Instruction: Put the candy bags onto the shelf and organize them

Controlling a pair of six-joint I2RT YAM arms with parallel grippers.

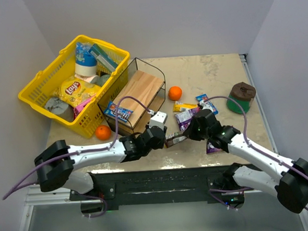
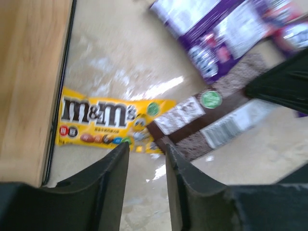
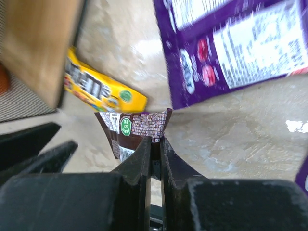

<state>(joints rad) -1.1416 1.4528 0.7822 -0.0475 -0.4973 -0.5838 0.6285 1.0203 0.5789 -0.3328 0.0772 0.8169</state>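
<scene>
A brown candy bag (image 3: pixel 137 126) hangs just above the table, and my right gripper (image 3: pixel 154 142) is shut on its end. My left gripper (image 2: pixel 147 147) faces it with jaws apart and nothing between them; the brown bag (image 2: pixel 211 120) lies just past its right fingertip. Both grippers meet in front of the shelf (image 1: pixel 142 92), left gripper (image 1: pixel 165 139) and right gripper (image 1: pixel 184 136). A yellow M&M's bag (image 2: pixel 103 120) lies beside the shelf's wooden board (image 2: pixel 29 86). A purple bag (image 3: pixel 231 48) is flat on the table. One blue bag (image 1: pixel 118 111) rests on the shelf's upper tier.
A yellow basket (image 1: pixel 39 80) holding a Lay's bag (image 1: pixel 75 90) stands at the back left. Two oranges (image 1: pixel 174 93) (image 1: pixel 103 131) flank the shelf. More candy bags (image 1: pixel 206 104) (image 1: pixel 213 147) lie to the right, with a green and brown round object (image 1: pixel 241 97) near the right wall.
</scene>
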